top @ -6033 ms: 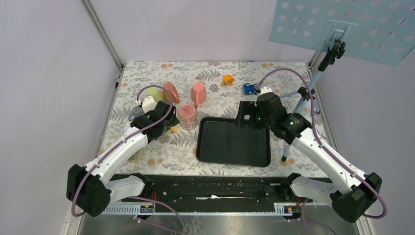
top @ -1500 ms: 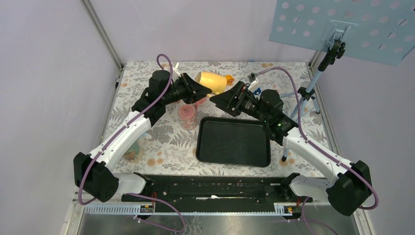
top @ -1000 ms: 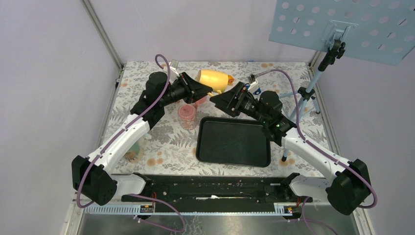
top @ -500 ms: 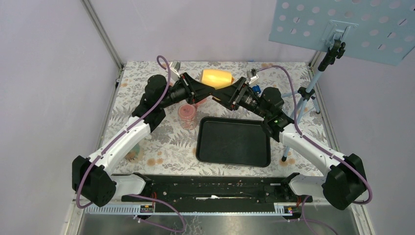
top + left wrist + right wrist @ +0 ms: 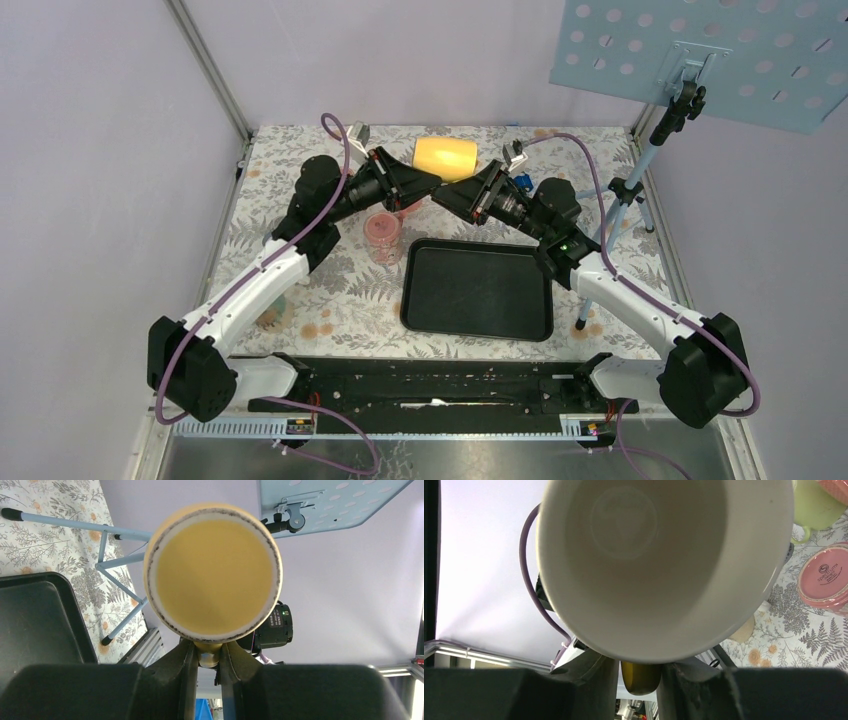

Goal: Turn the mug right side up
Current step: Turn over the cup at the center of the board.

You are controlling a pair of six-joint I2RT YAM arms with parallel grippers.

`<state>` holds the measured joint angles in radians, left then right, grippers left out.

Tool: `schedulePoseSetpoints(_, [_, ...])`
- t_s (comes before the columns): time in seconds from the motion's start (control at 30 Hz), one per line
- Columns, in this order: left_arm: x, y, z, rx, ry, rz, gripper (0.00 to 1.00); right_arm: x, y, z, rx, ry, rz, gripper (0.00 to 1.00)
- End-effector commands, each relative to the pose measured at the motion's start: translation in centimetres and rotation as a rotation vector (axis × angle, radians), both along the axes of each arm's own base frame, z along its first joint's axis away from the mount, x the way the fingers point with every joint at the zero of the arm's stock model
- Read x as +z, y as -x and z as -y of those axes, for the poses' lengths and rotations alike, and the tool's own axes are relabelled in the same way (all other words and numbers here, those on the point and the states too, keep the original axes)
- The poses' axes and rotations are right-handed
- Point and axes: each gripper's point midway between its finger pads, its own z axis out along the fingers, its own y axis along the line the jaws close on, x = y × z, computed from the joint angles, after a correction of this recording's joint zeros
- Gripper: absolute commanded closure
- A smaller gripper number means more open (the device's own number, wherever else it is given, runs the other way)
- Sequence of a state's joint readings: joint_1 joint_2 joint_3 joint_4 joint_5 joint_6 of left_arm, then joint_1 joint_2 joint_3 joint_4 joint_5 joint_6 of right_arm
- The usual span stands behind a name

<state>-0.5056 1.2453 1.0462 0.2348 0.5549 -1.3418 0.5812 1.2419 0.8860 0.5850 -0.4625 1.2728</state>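
Note:
The yellow mug [image 5: 445, 158] hangs in the air above the back of the table, lying on its side with its handle pointing down. Its flat base [image 5: 212, 575] faces the left wrist camera, and its white inside [image 5: 649, 555] faces the right wrist camera. My left gripper [image 5: 436, 184] [image 5: 209, 657] comes in from the left and is shut on the handle. My right gripper [image 5: 444, 193] [image 5: 639, 675] comes in from the right. Its fingers are closing on the same handle [image 5: 640, 680].
A black tray [image 5: 415, 300] lies on the flowered cloth below the arms. A pink cup [image 5: 382, 230] stands left of it. A green mug [image 5: 819, 505] and an upside-down pink mug [image 5: 829, 580] lie on the cloth. A tripod stand [image 5: 620, 200] with a blue perforated panel rises at the back right.
The mug has rolled from tilted to level on its side. The right gripper moved in from the right and its fingers began closing onto the handle. The left grip held.

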Motion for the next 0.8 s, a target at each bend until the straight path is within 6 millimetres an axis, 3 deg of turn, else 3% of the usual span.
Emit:
schedulePoseSetpoints(0.0, [3.7,1.0,0.0,-0.025,0.085,0.147,1.00,2.8,0.5,0.4,-0.003,-0.035,0.090,0.69])
schedulePoseSetpoints(0.13, [3.2,1.2,0.0,-0.027,0.075,0.150,1.00,2.5,0.4,0.6,-0.016,-0.011,0.092,0.83])
schedulePoseSetpoints(0.23, [2.4,1.1,0.0,-0.027,0.052,0.145,1.00,2.2,0.3,0.6,-0.023,0.013,0.090,0.99])
schedulePoseSetpoints(0.37, [1.5,1.1,0.1,-0.035,0.026,0.148,1.00,1.4,0.1,0.7,-0.042,0.059,0.088,1.00])
schedulePoseSetpoints(0.53, [0.0,1.0,0.1,-0.030,-0.018,0.144,0.68,1.0,-0.1,1.2,-0.076,0.105,0.101,1.00])
schedulePoseSetpoints(0.7, [-1.2,0.9,-0.2,-0.013,-0.064,0.152,0.51,1.0,-0.2,1.7,-0.104,0.146,0.118,1.00])
schedulePoseSetpoints(0.77, [-1.5,0.8,-0.3,-0.003,-0.080,0.162,0.48,0.9,-0.3,2.0,-0.119,0.171,0.121,1.00])
